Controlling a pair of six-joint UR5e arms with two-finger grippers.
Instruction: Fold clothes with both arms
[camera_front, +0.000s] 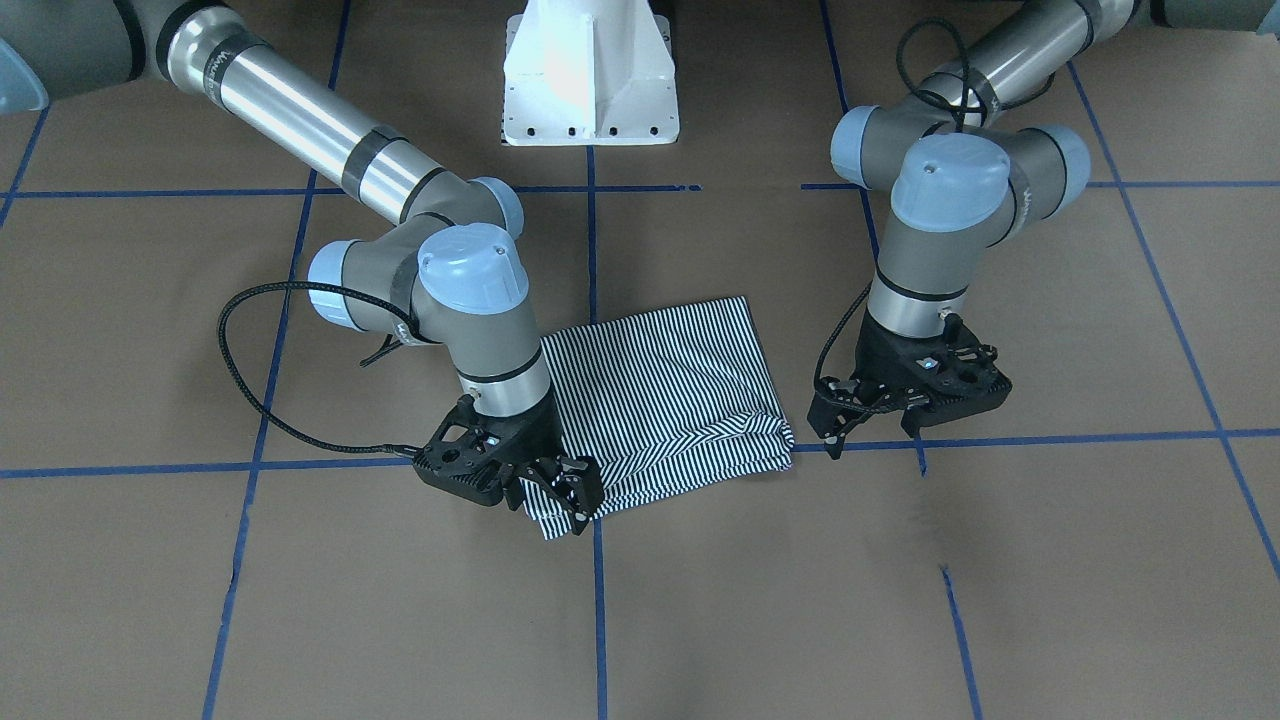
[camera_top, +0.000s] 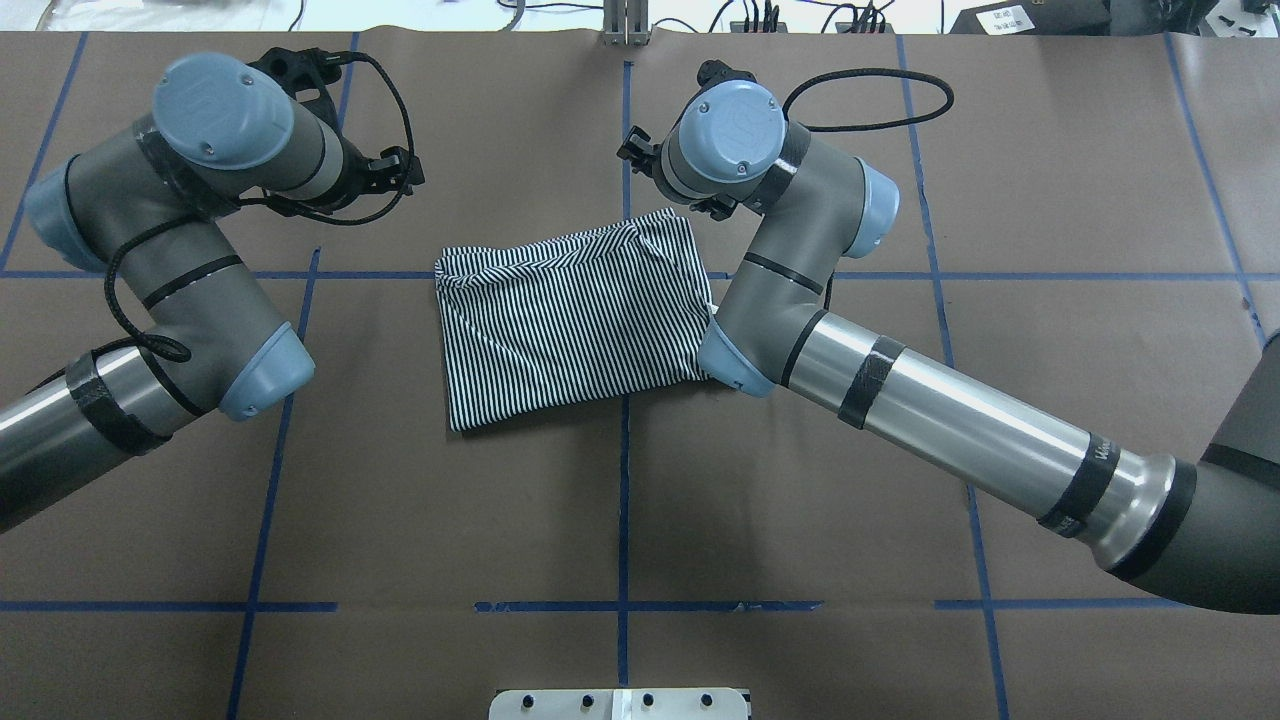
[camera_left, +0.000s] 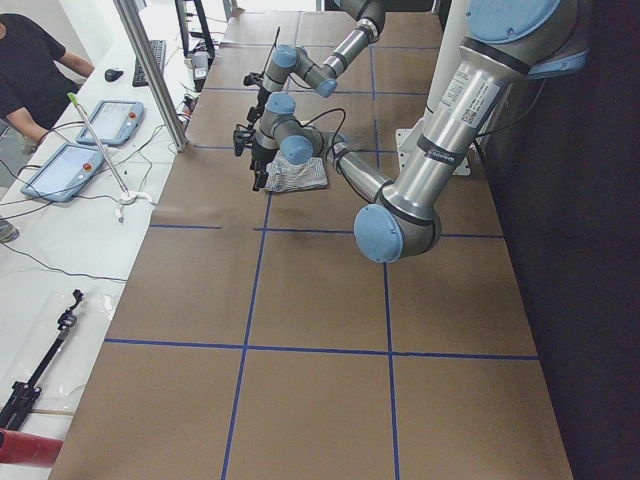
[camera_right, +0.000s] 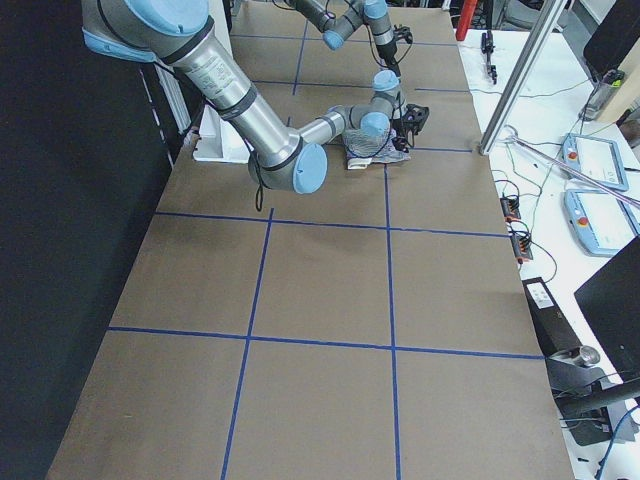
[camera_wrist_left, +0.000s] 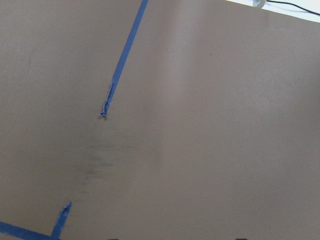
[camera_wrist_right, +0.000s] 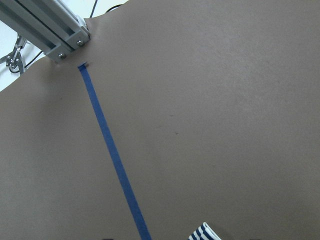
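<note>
Brown paper covers the whole table (camera_top: 800, 520), crossed by blue tape lines (camera_top: 623, 520), and we start at the robot's own side, where the white pedestal (camera_top: 620, 703) sits closest to us, well back from the shirt.

Moving out, both arms come reaching forward. The right arm (camera_top: 950, 420) sweeps in long and low, and from overhead its blue elbow cap covers the shirt's near right corner. The left arm (camera_top: 190, 290) bends up well clear on the shirt's left side.

And there's the shirt (camera_top: 570, 320) itself, flat on the paper, folded into a rough rectangle, navy-and-white stripes up, with a soft ridge of cloth running near its far edge.

On to that far edge now! The right gripper (camera_front: 572, 495) is down at the shirt's far right corner, its fingers right over the striped tip. The wrist camera catches just a sliver of stripes. Those fingers are not pinching the cloth, only sitting open over it.

Off the shirt's far left corner, the left gripper (camera_front: 872, 435) stands apart from the cloth, fingers spread wide, holding nothing, over bare paper.

Farthest out beyond the shirt, a white bench carries two tablets (camera_left: 62, 170), and a person in a black top (camera_left: 30, 60) sits there.
</note>
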